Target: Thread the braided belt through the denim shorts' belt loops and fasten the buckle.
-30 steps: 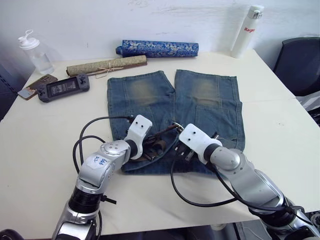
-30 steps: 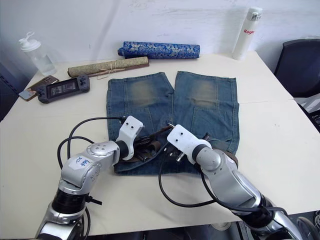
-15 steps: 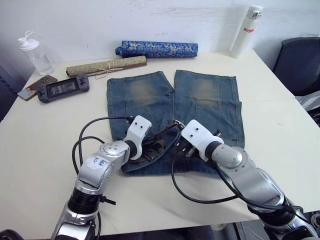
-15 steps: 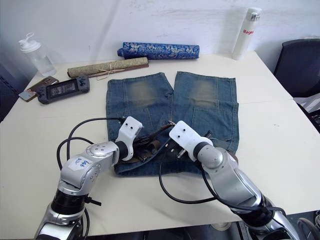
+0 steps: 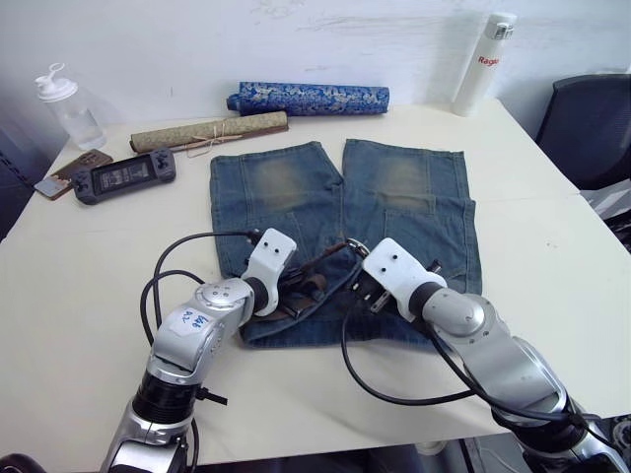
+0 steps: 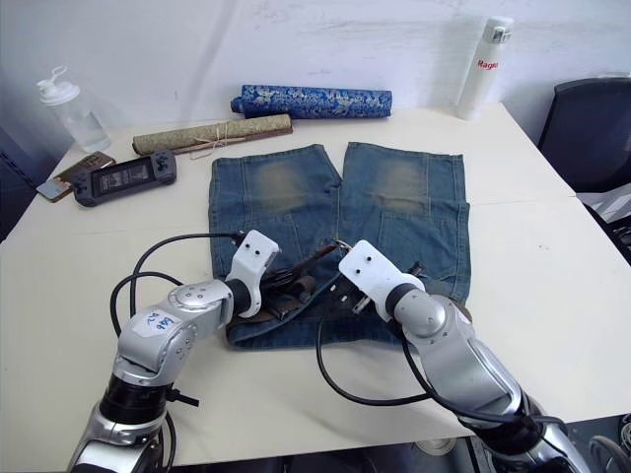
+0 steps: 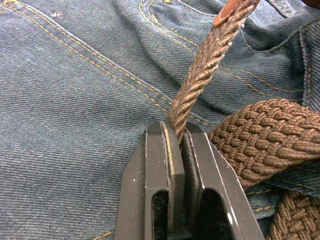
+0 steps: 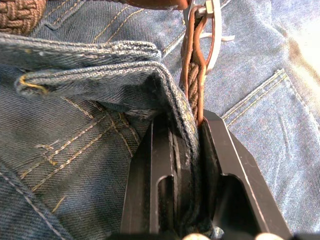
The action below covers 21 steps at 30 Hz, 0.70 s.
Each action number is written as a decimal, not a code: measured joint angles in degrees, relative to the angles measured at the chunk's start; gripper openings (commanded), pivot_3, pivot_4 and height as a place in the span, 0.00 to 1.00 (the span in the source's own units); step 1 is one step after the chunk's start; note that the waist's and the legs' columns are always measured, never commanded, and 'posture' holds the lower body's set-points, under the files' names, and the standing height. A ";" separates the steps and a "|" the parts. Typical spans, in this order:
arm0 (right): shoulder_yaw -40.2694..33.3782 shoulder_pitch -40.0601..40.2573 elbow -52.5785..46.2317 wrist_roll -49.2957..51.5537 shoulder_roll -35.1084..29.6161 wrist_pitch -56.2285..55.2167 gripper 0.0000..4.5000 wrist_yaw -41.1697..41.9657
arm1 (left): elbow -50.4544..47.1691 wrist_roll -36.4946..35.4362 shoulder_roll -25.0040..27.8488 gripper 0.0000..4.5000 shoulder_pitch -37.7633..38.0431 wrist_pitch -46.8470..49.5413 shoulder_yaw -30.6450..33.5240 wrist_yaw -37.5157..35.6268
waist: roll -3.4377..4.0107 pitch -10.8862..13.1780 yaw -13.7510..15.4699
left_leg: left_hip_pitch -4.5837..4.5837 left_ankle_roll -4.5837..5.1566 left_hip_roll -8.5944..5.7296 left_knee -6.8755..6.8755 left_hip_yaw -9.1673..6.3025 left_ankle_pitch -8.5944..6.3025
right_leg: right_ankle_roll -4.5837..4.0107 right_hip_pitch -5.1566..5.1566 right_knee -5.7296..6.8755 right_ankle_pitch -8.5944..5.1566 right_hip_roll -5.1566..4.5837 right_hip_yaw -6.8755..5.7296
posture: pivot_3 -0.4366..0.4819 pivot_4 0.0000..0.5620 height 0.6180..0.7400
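On the cream-white counter (image 5: 89, 256) the faded blue denim shorts (image 5: 414, 212) lie flat, their legs with paler, yellowish worn patches pointing toward the far wall and the waistband nearest the robot. Across that waistband lies the dark-brown braided belt (image 7: 260, 145), a thick woven strap bunched in loose folds between the two arms. One stretch of it rises narrow and twisted, ending in a tan leather piece at the far end in the left wrist view. The left gripper (image 7: 176, 137) is clamped tight on this twisted stretch, its black fingers (image 7: 155, 165) pressed together around the braid. The right gripper (image 8: 186, 125) is closed on a raised fold of the denim waistband together with the belt's end, where a brown leather loop carries the silver metal buckle (image 8: 212, 30); the fold of denim stands up from the shorts just beside the gripper. Orange-yellow stitching runs along the pockets and seams. Whether the strap passes through any belt loops cannot be told.
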 measured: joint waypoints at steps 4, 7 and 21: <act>1.28 -1.09 0.08 -0.06 -0.77 -0.02 0.00 -0.01 | 0.58 -0.01 -0.36 0.00 -0.40 0.01 0.07 0.00 | 0.01 0.00 0.12 | 0.00 0.00 0.00 0.00 -0.02 0.00 | 0.00 0.03 -0.03 0.00 0.00 -0.02 | 0.48 0.27 0.16; 2.24 -1.27 0.10 -0.09 -1.16 -0.01 0.00 -0.09 | 1.81 -0.01 -1.19 0.00 -1.13 0.01 0.11 0.01 | 0.04 0.00 0.29 | 0.01 0.03 0.00 0.00 -0.08 0.02 | 0.02 0.14 -0.22 0.01 0.00 -0.10 | 0.48 0.27 0.16; 6.46 -3.76 2.35 -0.42 -2.00 0.15 0.00 -0.42 | 4.84 0.29 -2.77 0.00 -4.00 0.01 -1.82 0.14 | 0.11 -0.03 1.66 | 0.01 0.11 -0.04 0.00 -0.09 0.07 | 0.17 0.30 -0.52 0.13 -0.01 -0.11 | 0.48 0.27 0.16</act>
